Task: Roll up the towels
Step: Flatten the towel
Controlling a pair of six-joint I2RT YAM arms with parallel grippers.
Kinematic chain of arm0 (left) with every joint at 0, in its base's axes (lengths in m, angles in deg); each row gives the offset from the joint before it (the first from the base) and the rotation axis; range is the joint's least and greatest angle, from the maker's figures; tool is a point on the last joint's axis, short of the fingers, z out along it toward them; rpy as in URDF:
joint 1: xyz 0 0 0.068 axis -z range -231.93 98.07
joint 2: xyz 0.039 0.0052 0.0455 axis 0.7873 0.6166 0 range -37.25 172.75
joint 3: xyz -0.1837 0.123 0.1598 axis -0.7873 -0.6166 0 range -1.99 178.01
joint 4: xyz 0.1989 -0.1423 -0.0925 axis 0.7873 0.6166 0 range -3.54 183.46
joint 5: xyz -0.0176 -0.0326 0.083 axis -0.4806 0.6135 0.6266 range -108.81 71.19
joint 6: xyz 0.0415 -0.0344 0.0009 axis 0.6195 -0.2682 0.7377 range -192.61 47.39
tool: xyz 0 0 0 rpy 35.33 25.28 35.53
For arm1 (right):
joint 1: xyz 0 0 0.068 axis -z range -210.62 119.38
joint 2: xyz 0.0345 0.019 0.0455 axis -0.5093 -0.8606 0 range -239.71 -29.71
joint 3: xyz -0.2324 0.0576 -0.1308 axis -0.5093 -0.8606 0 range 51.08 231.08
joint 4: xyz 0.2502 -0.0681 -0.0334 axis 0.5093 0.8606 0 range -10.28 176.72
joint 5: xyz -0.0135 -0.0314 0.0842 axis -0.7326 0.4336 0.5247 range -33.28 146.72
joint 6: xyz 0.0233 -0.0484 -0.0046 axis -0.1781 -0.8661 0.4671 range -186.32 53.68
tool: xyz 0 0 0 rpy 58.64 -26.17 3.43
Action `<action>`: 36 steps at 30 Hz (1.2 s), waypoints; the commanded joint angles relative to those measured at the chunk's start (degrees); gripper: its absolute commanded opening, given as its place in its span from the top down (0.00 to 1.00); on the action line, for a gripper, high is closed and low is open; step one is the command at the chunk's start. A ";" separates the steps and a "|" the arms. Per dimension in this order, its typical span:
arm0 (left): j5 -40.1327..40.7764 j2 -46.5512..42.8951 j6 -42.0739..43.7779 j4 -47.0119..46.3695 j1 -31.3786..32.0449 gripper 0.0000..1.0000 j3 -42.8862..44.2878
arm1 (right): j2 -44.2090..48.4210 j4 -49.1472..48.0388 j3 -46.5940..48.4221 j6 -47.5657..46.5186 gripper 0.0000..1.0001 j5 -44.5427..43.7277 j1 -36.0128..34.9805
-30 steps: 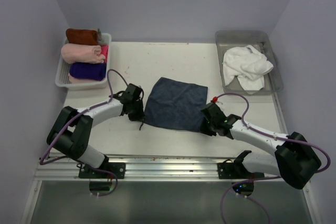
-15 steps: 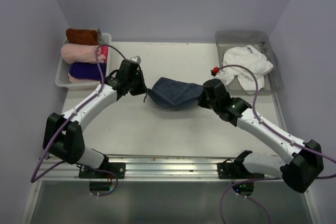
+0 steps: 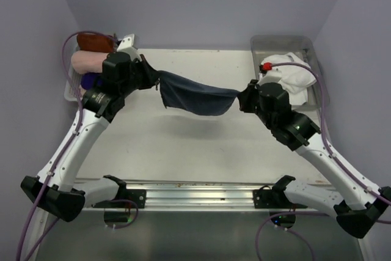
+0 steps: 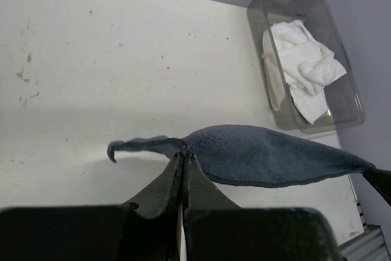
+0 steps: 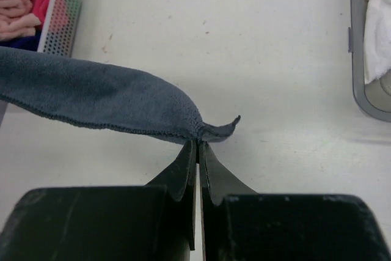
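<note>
The dark slate-blue towel [image 3: 195, 95] hangs stretched in the air between both grippers, above the table's far half. My left gripper [image 3: 154, 77] is shut on its left corner; in the left wrist view the towel [image 4: 269, 154] runs off to the right from the gripper [image 4: 184, 156]. My right gripper [image 3: 243, 96] is shut on its right corner; in the right wrist view the towel [image 5: 91, 95] runs off to the left from the gripper [image 5: 199, 141]. The white towel [image 3: 287, 73] lies crumpled in the clear bin [image 3: 317, 71]. The rust-brown towel [image 3: 93, 41] sits rolled in the white basket.
The white basket [image 3: 127, 43] at the back left also holds pale pink [image 3: 85, 60] and deep purple [image 3: 91, 80] cloth rolls, partly hidden by my left arm. The clear bin also shows in the left wrist view [image 4: 342, 65]. A metal rail [image 3: 195, 191] runs along the near edge.
Both grippers took the blue towel's near corners off the table, lifted it and carried it toward the back. It now hangs stretched in the air.
</note>
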 commanded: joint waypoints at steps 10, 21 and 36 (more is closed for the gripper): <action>0.91 -18.01 -2.39 6.80 -0.31 1.00 -3.82 | 14.15 9.50 3.00 -1.70 1.00 9.53 0.05; -5.85 -27.78 -6.79 11.20 -0.31 1.00 -2.41 | 19.17 16.54 8.37 3.48 1.00 13.32 0.05; 4.41 -11.99 -10.84 -0.13 -0.48 1.00 -13.93 | -0.90 7.25 -0.08 2.02 1.00 3.92 1.97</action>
